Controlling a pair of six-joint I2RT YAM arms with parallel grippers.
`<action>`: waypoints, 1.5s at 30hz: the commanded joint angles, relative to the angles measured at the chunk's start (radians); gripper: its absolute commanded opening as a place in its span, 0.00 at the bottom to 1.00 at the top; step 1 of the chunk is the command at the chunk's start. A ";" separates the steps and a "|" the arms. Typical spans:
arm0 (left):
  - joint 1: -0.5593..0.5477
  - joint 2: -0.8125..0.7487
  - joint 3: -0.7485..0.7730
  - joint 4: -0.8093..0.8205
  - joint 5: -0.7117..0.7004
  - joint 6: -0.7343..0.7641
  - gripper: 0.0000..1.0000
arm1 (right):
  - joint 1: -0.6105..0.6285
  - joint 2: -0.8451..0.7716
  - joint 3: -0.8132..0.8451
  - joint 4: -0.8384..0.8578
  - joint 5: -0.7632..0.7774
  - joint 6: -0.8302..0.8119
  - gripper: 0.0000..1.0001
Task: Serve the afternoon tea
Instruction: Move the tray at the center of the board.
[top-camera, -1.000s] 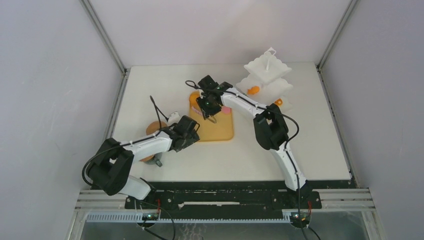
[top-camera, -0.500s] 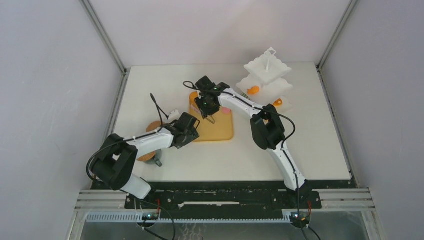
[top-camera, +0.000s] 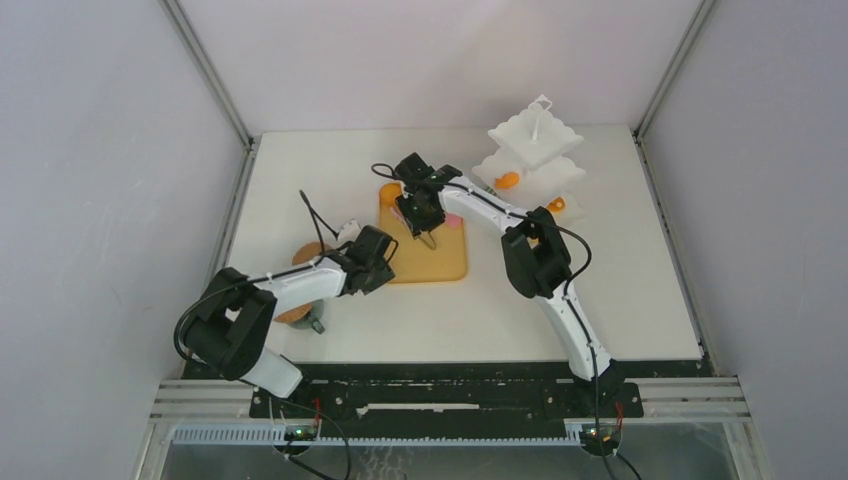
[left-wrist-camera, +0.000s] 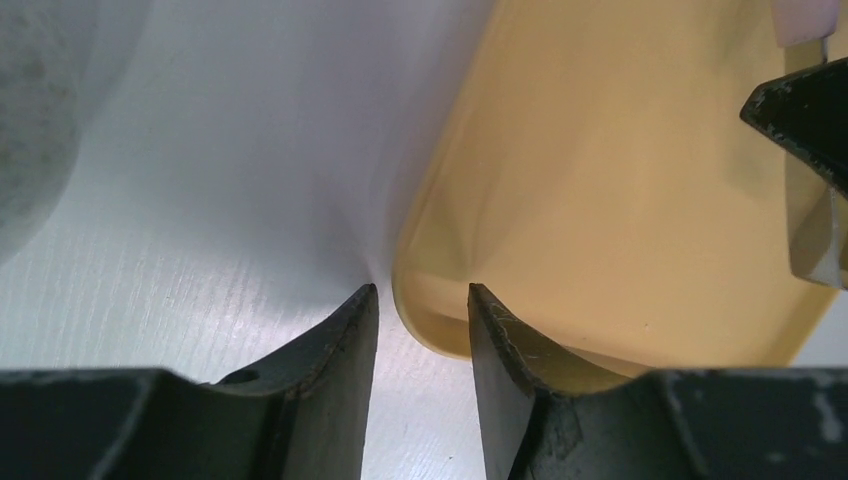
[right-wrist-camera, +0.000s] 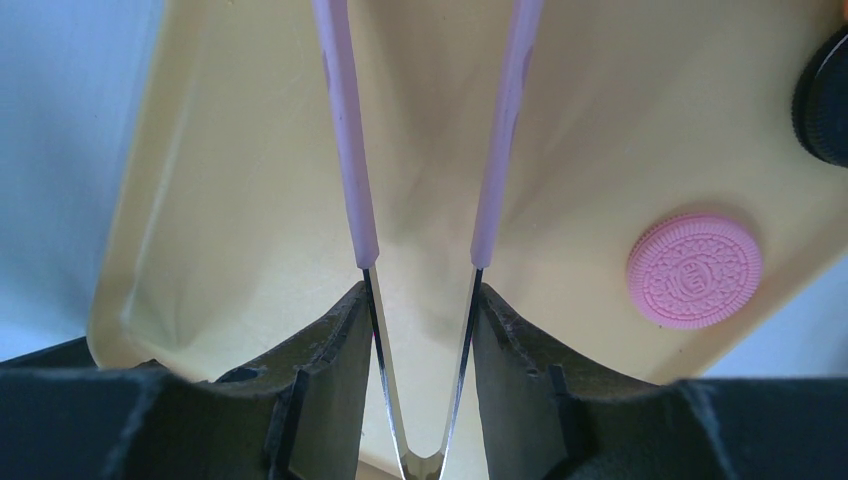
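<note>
Right wrist view: my right hand (right-wrist-camera: 420, 300) is clamped on the pink tongs (right-wrist-camera: 345, 150), whose arms reach ahead over the yellow tray (right-wrist-camera: 200, 200). The pink round (right-wrist-camera: 695, 270) lies flat on the tray to the right of my fingers, clear of the tongs. It is an embossed sandwich biscuit. A black round (right-wrist-camera: 825, 95) sits farther right. My left hand (left-wrist-camera: 420, 330) straddles the tray's corner rim, fingers closer together than a second ago; whether they grip I cannot tell.

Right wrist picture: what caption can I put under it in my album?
Robot fingers hold pink tongs over a yellow tray with one pink cookie.
</note>
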 joint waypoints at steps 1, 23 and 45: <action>-0.002 0.028 -0.075 -0.056 0.082 -0.019 0.43 | 0.003 -0.010 0.071 0.018 -0.015 0.004 0.48; -0.054 -0.114 -0.197 -0.153 0.145 0.025 0.27 | 0.030 0.036 0.137 0.012 -0.023 -0.007 0.48; -0.054 -0.227 -0.268 -0.211 0.138 0.064 0.26 | 0.056 0.055 0.128 0.041 -0.031 0.014 0.49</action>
